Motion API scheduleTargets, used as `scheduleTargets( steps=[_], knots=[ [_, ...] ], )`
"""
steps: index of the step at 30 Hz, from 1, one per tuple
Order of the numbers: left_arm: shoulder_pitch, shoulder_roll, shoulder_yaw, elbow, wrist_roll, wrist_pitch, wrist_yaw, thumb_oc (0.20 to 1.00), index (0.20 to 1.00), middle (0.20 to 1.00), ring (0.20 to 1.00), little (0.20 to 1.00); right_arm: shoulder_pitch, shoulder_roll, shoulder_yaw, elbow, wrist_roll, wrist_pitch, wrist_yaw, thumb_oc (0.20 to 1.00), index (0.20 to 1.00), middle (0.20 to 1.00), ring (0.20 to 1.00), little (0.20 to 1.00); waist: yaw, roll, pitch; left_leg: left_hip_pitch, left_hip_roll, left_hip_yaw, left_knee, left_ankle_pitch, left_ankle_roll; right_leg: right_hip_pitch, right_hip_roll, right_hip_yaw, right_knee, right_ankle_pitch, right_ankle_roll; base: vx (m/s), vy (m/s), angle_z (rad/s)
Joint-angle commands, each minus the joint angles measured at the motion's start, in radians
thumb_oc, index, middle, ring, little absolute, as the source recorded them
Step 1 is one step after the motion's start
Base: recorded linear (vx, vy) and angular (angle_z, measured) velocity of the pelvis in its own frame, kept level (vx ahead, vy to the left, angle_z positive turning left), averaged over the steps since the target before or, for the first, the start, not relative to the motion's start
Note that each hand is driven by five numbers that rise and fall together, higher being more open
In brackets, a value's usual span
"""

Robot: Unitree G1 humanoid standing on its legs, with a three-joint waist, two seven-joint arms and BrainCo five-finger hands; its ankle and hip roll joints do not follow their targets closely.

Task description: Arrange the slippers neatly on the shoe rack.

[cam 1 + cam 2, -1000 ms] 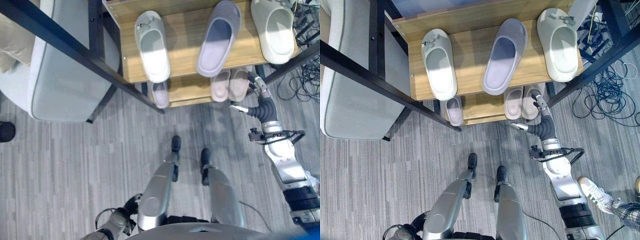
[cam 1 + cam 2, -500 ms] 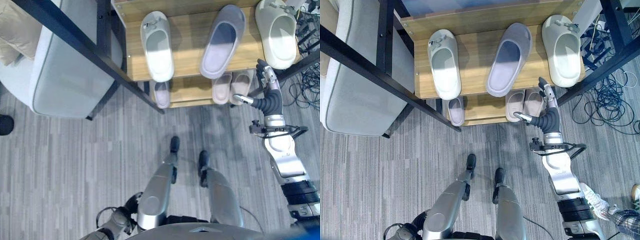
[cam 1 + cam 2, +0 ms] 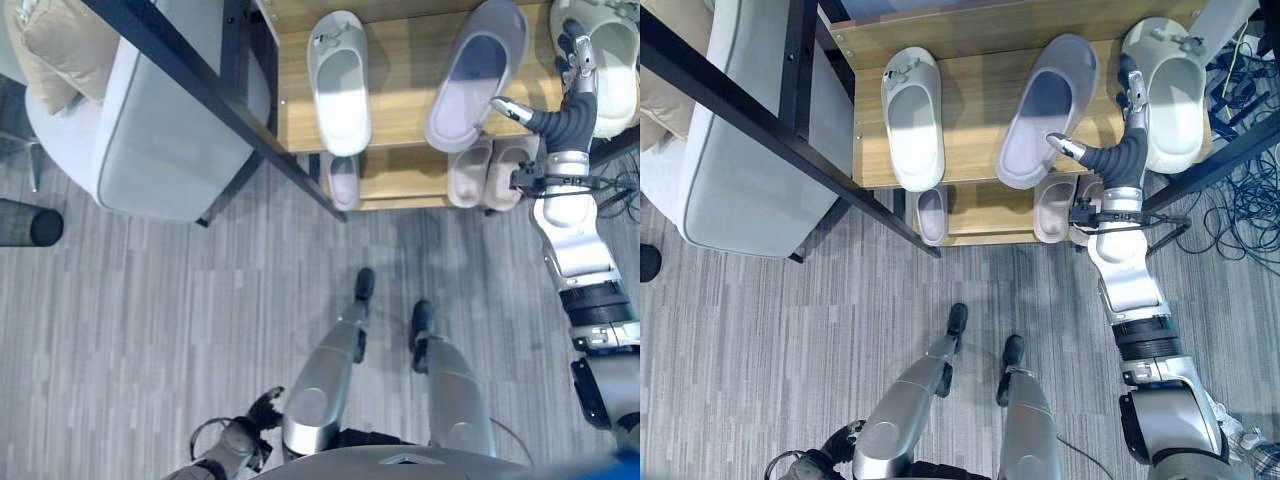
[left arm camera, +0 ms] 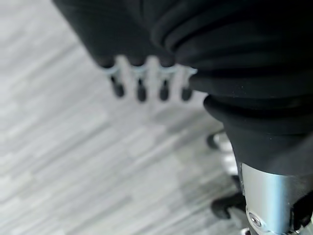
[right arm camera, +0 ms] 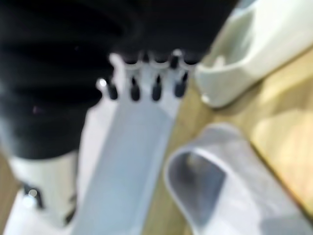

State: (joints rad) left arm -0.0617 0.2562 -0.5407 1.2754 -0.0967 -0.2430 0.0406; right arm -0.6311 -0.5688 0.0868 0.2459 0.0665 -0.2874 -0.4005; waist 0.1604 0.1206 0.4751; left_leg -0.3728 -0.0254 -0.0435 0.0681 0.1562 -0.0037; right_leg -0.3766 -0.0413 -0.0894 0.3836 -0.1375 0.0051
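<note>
Up from the lower shelf and onto the top shelf with the right hand (image 3: 1127,100), now poised between the grey slipper (image 3: 1045,110) and the cream slipper (image 3: 1175,85), fingers straight and spread, thumb reaching toward the grey one, holding nothing. Sweeping left to right: pale armchair (image 3: 150,140) off at the left behind a black frame bar (image 3: 215,100), then the shoe rack (image 3: 970,115) in light wood. On the top shelf, first a white slipper (image 3: 913,115) lying straight, toe away from the robot; next the grey slipper, clearly skewed, toe swung toward the right; then the cream slipper at the far right end, roughly straight, just beside the fingers. On the lower shelf, peeking out: a small grey slipper (image 3: 931,212) at left, a beige pair (image 3: 1060,205) side by side at right. Left hand (image 4: 146,81) hanging by the thigh, fingers relaxed and empty. Progress, as a judgement: all slippers already on the rack, so placing looks done; left to do, squaring things up, with the tilted grey slipper the obvious candidate, and matching of pairs still unsettled. Around the rack: grey wood-look plank floor (image 3: 150,320), a tangle of dark cables (image 3: 1230,220) on the floor at the right.
</note>
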Motion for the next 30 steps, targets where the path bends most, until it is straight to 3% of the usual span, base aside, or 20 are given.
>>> scheduleTargets(
  steps=[1,6,11,23,30],
  knots=[
    [0.013,0.026,-0.002,-0.064,-0.049,-0.004,-0.02,1.0,1.0,1.0,1.0,1.0,-0.059,-0.124,-0.004,-0.026,-0.011,0.001,-0.028,1.0,1.0,1.0,1.0,1.0,0.014,0.002,-0.009,-0.061,-0.019,-0.035,0.114,-0.112,0.018,0.073,-0.037,0.005,-0.1,0.023,0.071,0.0,0.02,0.16],
    [0.012,0.043,-0.002,-0.091,-0.062,-0.006,-0.026,1.0,1.0,1.0,1.0,1.0,-0.133,-0.224,0.014,0.065,-0.07,0.039,-0.051,1.0,1.0,1.0,1.0,1.0,0.019,-0.005,0.0,-0.071,-0.02,-0.043,0.12,-0.113,0.015,0.073,-0.039,-0.004,-0.105,0.027,0.072,0.0,0.014,0.11],
    [0.015,0.052,-0.005,-0.095,-0.053,-0.01,-0.032,1.0,1.0,1.0,1.0,1.0,-0.194,-0.289,0.038,0.141,-0.083,0.036,-0.062,1.0,1.0,1.0,1.0,1.0,0.026,-0.012,0.006,-0.081,-0.023,-0.05,0.122,-0.112,0.014,0.071,-0.039,-0.009,-0.114,0.035,0.073,0.0,0.012,0.04],
    [0.006,0.047,-0.013,-0.091,-0.067,-0.007,-0.028,1.0,1.0,1.0,1.0,1.0,-0.293,-0.304,0.07,0.23,-0.053,0.051,-0.093,1.0,1.0,1.0,1.0,1.0,0.045,-0.023,0.016,-0.107,-0.028,-0.056,0.129,-0.119,0.013,0.062,-0.043,-0.013,-0.137,0.048,0.075,0.0,0.007,0.0],
    [-0.026,0.047,0.005,-0.078,-0.096,-0.007,-0.013,1.0,1.0,1.0,1.0,1.0,-0.345,-0.327,0.101,0.286,-0.022,0.063,-0.092,1.0,1.0,1.0,1.0,1.0,0.058,-0.05,0.024,-0.139,-0.029,-0.066,0.136,-0.12,0.009,0.051,-0.047,-0.029,-0.162,0.065,0.077,0.0,0.014,0.06]
  ],
)
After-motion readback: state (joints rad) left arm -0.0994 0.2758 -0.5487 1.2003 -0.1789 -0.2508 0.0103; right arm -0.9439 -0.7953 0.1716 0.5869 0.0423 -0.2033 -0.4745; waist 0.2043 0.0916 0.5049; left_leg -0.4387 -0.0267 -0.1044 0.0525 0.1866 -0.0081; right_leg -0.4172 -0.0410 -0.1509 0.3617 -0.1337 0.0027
